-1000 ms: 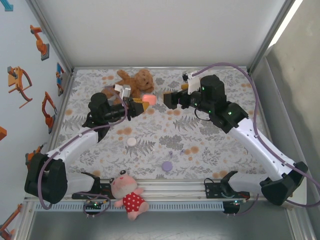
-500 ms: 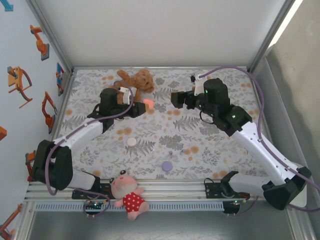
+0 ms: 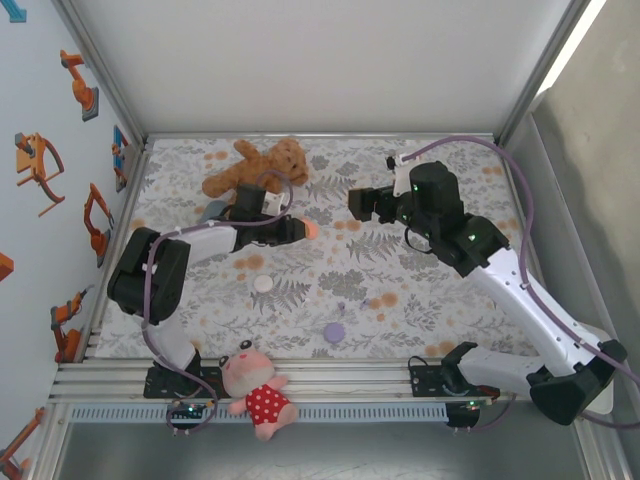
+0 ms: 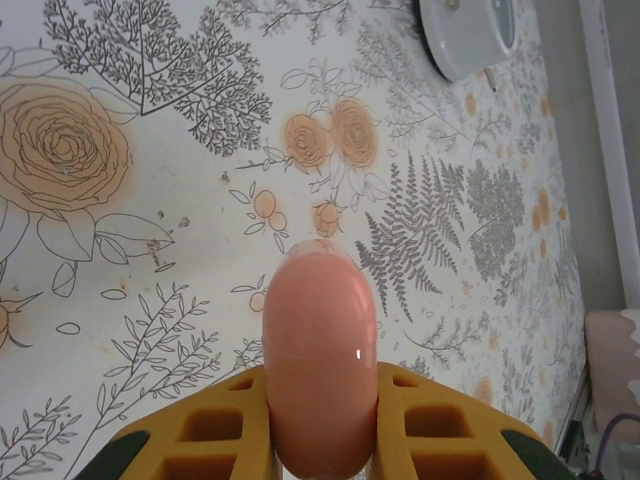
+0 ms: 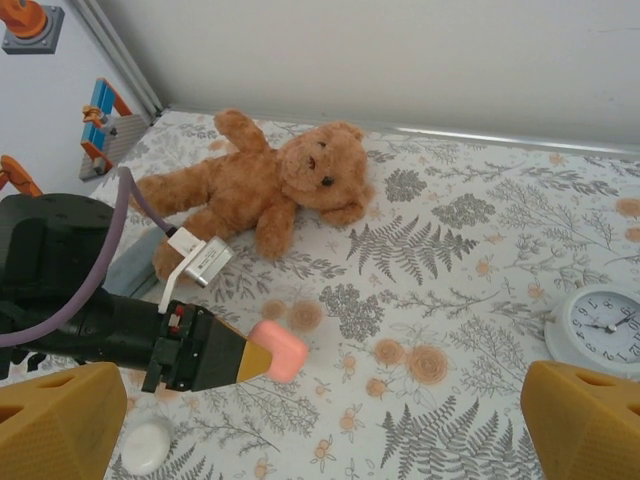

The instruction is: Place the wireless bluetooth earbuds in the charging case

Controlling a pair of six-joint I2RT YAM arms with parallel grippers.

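Swinging across: my left claw [image 3: 298, 229] has carried the pink case [image 3: 308, 229] nearer and a little to the right over the last second. It is now well off the teddy bear [image 3: 256, 165], and that arm's elbow has moved away from the left wall. My right claw [image 3: 357, 203] has eased back a touch to the right.

Left claw first. It is clamped tight on the pink case [image 4: 320, 360], yellow fingers [image 4: 210, 425] pressed to both its sides. The rounded end pokes out ahead, clear above the flowered cloth [image 4: 120, 250]. From the right wrist I see the same grip, the case [image 5: 279, 352] jutting from the left claw [image 5: 256, 360].

Right claw [image 5: 320, 425] now: spread as wide as it goes, nothing in it, facing the left one across a gap. A clock [image 5: 604, 330] lies flat by its right finger.

On the cloth nearer me sit a white case [image 3: 263, 284] and a purple case [image 3: 334, 333], well apart. A tiny speck [image 3: 341, 305] just beyond the purple one is too small to name. A pink doll [image 3: 256, 386] sits at the near rail.
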